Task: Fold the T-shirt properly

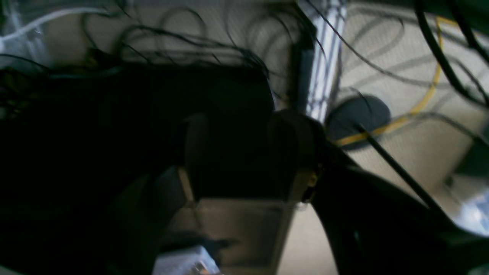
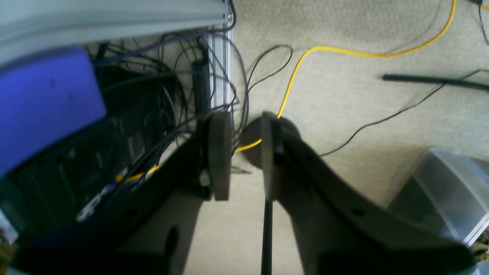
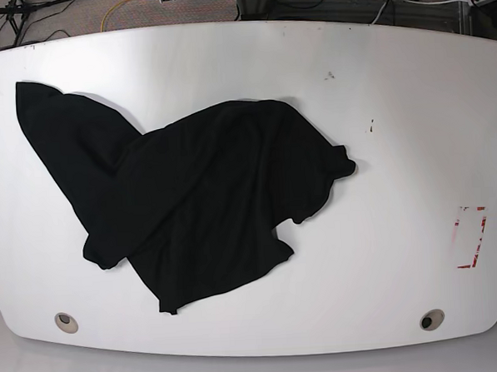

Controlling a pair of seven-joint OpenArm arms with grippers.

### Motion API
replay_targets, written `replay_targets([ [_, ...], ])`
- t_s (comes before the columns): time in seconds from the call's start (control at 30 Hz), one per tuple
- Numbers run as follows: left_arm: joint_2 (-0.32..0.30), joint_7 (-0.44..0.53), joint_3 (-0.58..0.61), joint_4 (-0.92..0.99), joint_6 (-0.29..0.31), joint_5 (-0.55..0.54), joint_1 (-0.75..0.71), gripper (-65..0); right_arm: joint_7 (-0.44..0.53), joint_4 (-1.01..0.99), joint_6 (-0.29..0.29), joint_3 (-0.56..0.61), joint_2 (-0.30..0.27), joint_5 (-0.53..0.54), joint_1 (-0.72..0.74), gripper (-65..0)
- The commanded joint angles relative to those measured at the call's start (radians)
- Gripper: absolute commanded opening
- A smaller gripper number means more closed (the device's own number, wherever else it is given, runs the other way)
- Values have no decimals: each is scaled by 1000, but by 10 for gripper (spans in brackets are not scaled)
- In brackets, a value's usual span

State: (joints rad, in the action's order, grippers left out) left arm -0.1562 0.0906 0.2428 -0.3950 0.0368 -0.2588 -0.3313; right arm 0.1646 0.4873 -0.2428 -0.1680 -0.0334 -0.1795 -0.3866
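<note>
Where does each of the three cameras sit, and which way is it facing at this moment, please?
Left wrist: on the left arm, facing down at carpet and cables; the left gripper shows, dark and blurred.
Right wrist: on the right arm, facing the floor; the right gripper shows, jaws apart, empty.
Base: above, looking down on the white table and crumpled T-shirt; no arm shows.
Shared: both wrist views show the yellow cable.

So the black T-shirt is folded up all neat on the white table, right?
Not quite. The black T-shirt is on the white table, but it isn't folded neatly. The base view shows it lying crumpled and spread out, with one part stretching toward the table's far left corner.
</note>
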Motion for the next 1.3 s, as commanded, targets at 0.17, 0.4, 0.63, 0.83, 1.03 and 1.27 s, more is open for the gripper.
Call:
replay_targets([
  [0.17,6,-3,-32,50,-20,18,20,-377,9,-10,-8,0,9,3,-12,-525],
  [0.4,3,-9,-16,19,-3,6,6,-373,7,60,-8,-2,24,1,-54,-526],
  [0.63,-29,-6,-15,-56,1,10,-45,-375,10,110,-7,-1,20,-5,-92,-526],
  [0.83,-52,-4,-14,-122,1,12,-90,-378,9,135,-6,0,17,-6,-110,-526],
  [1.03,-67,-6,-16,-173,-2,12,-102,-378,12,137,-9,1,21,-6,-120,-528],
  [1.27,-79,-9,-21,-211,-2,13,-121,-379,11,145,-9,1,22,-6,-129,-530],
])
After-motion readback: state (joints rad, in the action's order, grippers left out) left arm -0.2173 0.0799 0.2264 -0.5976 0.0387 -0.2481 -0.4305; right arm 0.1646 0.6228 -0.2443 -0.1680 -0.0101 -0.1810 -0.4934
